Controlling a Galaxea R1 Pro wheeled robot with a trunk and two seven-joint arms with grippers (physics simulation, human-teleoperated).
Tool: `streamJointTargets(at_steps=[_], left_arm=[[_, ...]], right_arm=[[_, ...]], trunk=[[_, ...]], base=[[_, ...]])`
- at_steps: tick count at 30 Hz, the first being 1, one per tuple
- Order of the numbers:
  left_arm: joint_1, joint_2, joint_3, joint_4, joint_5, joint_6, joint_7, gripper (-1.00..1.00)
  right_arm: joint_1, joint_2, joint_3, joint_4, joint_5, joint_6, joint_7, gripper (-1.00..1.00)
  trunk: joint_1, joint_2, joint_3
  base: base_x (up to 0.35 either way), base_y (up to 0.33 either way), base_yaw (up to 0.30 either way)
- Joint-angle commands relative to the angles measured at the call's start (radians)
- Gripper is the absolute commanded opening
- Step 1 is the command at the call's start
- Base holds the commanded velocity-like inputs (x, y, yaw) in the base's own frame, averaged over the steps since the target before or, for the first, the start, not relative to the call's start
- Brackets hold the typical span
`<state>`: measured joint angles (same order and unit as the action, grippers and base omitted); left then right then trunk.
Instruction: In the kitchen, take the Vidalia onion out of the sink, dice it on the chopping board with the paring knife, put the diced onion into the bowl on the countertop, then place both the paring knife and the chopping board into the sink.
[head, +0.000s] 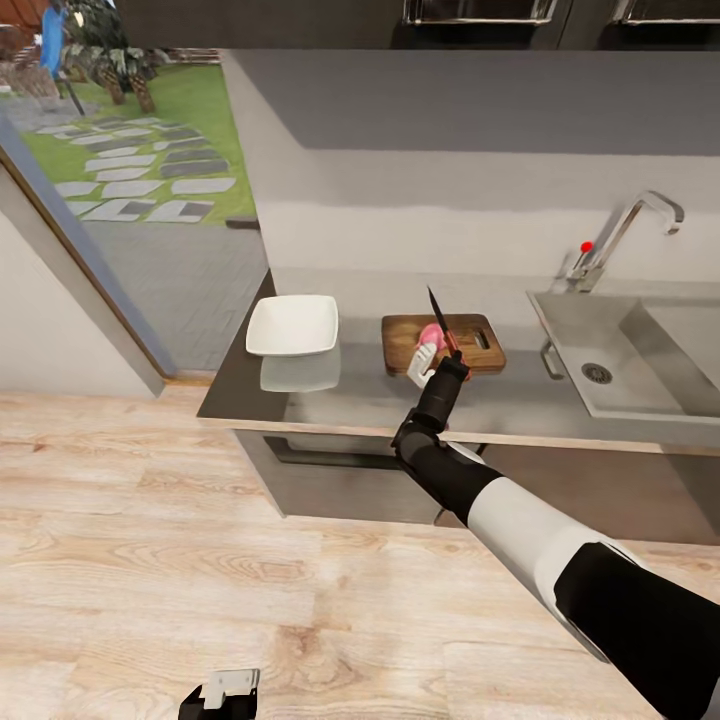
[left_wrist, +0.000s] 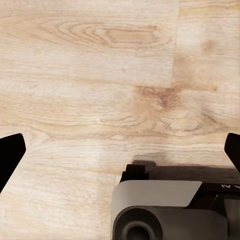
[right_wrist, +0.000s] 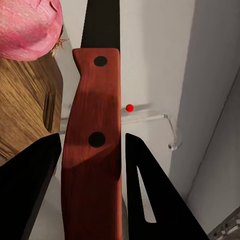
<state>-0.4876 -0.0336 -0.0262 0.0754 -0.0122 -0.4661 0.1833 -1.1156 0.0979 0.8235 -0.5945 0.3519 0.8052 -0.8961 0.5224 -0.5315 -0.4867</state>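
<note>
Paring knife (right_wrist: 92, 150) clamped in right end effector (right_wrist: 90, 165).

A home kitchen: countertop (head: 330, 395), sink (head: 640, 360) with tap (head: 625, 235), wood floor (head: 200, 560).

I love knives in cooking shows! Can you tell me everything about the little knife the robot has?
The paring knife has a reddish-brown, wood-like handle with two dark rivets and a slim dark pointed blade. The right gripper is shut on its handle. In the head view it stands nearly upright, tip up, over the chopping board, just beside the pink Vidalia onion.
</note>
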Motion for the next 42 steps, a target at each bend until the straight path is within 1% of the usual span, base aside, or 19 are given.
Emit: streamJointTargets(at_steps=[1,10,18,32,42], left_arm=[[-0.002,0.0,-0.003,0.004,-0.002,-0.007,0.005,1.0],[-0.002,0.0,-0.003,0.004,-0.002,-0.007,0.005,1.0],[-0.002,0.0,-0.002,0.004,-0.002,-0.007,0.005,1.0],[-0.002,0.0,-0.003,0.004,-0.002,-0.007,0.005,1.0],[-0.002,0.0,-0.002,0.004,-0.002,-0.007,0.005,1.0]], right_arm=[[-0.001,0.0,0.003,0.001,0.0,0.004,-0.003,-1.0],[-0.001,-0.001,0.003,0.003,-0.002,0.003,-0.003,-1.0],[-0.001,0.002,0.003,0.026,-0.002,-0.015,-0.003,-1.0],[-0.001,0.002,0.003,0.028,-0.002,-0.017,-0.003,-1.0],[-0.001,-0.001,0.002,0.028,0.0,-0.018,-0.003,-1.0]], trunk=[[0.0,-0.001,-0.001],[0.0,-0.001,-0.002],[0.0,-0.001,-0.002],[0.0,-0.001,-0.012],[0.0,-0.001,-0.012]], base=[[0.0,0.0,0.0],[0.0,0.0,0.0],[0.0,0.0,0.0],[0.0,0.0,0.0],[0.0,0.0,0.0]])
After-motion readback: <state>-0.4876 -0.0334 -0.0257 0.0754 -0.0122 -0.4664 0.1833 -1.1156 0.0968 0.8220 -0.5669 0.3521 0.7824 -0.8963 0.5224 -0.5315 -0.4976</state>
